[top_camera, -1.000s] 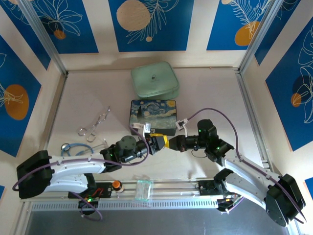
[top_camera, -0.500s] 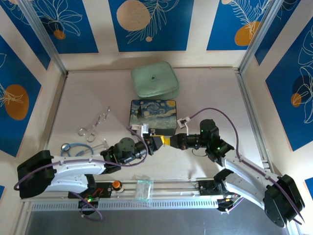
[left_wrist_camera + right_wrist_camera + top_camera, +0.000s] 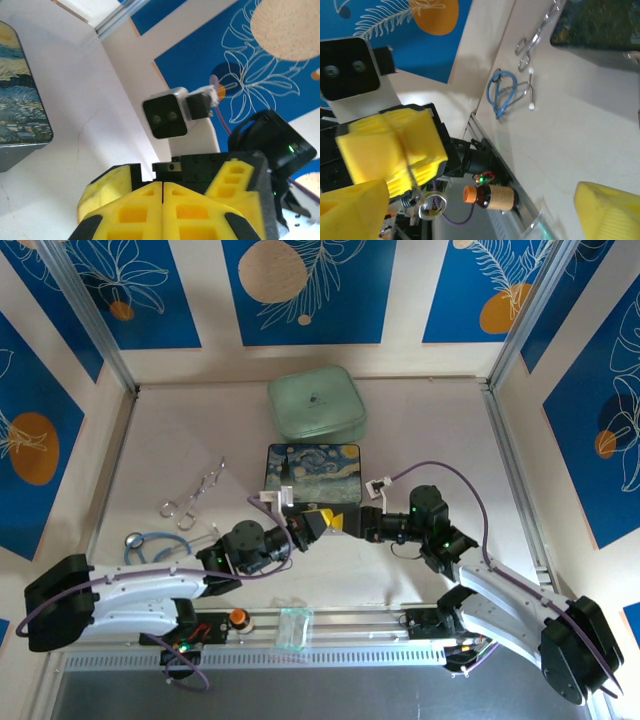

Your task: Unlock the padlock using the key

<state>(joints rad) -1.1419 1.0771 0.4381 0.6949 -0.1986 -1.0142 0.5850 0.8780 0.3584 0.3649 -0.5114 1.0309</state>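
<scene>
My left gripper [image 3: 316, 522] and right gripper [image 3: 342, 525] meet tip to tip just in front of the starry-night box. The left gripper [image 3: 162, 186] is shut. In the right wrist view a thin grey metal strip, the key [image 3: 415, 180], sticks out of the seam of the left fingers [image 3: 390, 145]. A silvery ring [image 3: 431, 207] hangs at its end. The right gripper [image 3: 480, 212] is open, its yellow fingers [image 3: 235, 180] standing either side of the left fingertips without touching the key. The padlock is hidden.
The starry-night box [image 3: 312, 472] lies just behind the grippers, with a pale green case [image 3: 316, 402] farther back. Forceps [image 3: 192, 495] and a blue stethoscope [image 3: 150, 540] lie at the left. A small orange-capped bottle [image 3: 238, 617] and a plastic bag [image 3: 293, 628] sit on the front rail.
The left gripper has risen a little and turned, its fingertips now nearer the box. The right gripper followed slightly and has opened around them.
</scene>
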